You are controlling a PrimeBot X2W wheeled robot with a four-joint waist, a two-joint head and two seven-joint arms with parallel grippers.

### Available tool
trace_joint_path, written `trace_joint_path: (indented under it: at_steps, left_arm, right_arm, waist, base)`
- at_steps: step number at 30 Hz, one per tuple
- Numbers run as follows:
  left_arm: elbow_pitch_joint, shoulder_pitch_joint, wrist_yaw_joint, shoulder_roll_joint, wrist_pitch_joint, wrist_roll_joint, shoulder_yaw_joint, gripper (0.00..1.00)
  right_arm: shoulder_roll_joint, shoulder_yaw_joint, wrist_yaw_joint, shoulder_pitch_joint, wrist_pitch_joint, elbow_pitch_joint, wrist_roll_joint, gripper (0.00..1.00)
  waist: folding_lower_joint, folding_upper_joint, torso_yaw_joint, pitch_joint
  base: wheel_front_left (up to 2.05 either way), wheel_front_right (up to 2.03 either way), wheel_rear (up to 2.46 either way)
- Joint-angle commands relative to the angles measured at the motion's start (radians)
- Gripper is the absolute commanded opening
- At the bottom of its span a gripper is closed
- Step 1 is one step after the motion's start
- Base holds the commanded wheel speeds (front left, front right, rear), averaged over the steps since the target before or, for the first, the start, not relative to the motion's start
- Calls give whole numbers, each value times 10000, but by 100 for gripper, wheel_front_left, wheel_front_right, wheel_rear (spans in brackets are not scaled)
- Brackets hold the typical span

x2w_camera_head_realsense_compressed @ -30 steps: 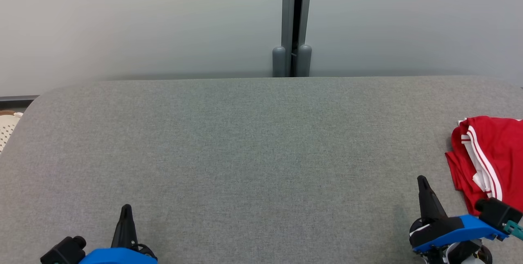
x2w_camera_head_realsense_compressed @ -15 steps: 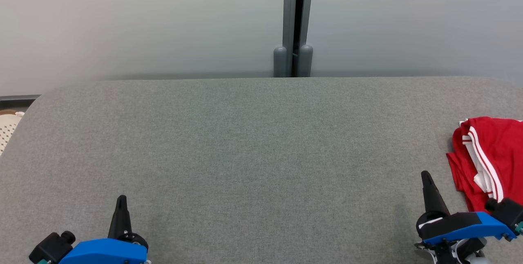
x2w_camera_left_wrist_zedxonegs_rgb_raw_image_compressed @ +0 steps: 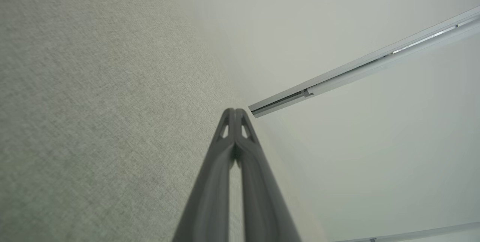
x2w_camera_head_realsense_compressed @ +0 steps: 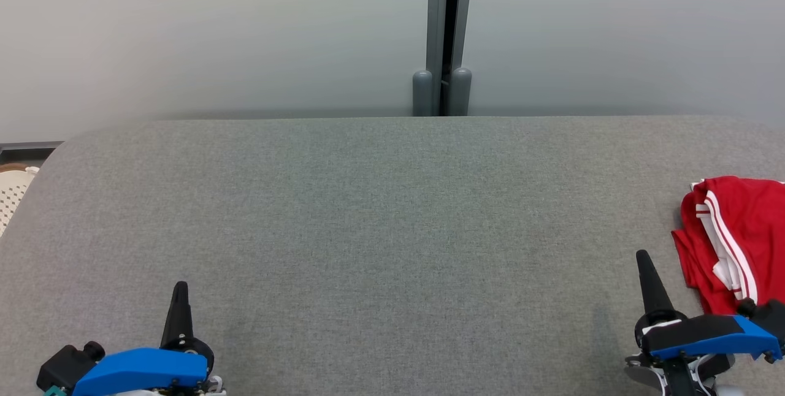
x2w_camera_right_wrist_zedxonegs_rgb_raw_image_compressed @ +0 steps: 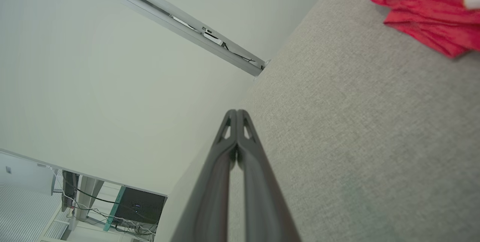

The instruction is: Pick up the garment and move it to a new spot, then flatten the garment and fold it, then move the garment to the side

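1. Red garment (x2w_camera_head_realsense_compressed: 736, 236) with white stripes lay bunched in layers at the right edge of the grey fabric table (x2w_camera_head_realsense_compressed: 392, 212) in the head view. Left gripper (x2w_camera_head_realsense_compressed: 179, 289) and right gripper (x2w_camera_head_realsense_compressed: 643, 256) were both clenched and empty; the right one was near the cloth but apart from it.
2. Left wrist view: fingers met tip to tip, grasping nothing, over bare table and pale wall (x2w_camera_left_wrist_zedxonegs_rgb_raw_image_compressed: 356, 159).
3. Right wrist view: fingers likewise pressed together. It gave the garment's stacked lower edges from low down; the head view gave its place on the table.
4. Judgement: the scene fitted either a garment awaiting pickup or one folded and parked aside. Either way, the closed tips should keep clear of the layers.
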Motion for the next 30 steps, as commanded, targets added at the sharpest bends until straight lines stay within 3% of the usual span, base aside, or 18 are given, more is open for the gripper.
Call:
trace_joint_path:
  at_steps: [1, 30]
  left_arm:
    - [-157, -235, -80, 19, 78, -268, 99, 0]
    - [-485, -516, -158, 22, 769, -2836, 345, 0]
  right_arm:
    - [-76, -33, 3, 61, 90, -190, 304, 0]
    - [-92, -139, 3, 171, 775, -762, 3092, 0]
  waist:
    - [0, 0, 4, -1]
    - [0, 0, 78, -17]
  base:
    - [0, 0, 0]
    - [0, 0, 0]
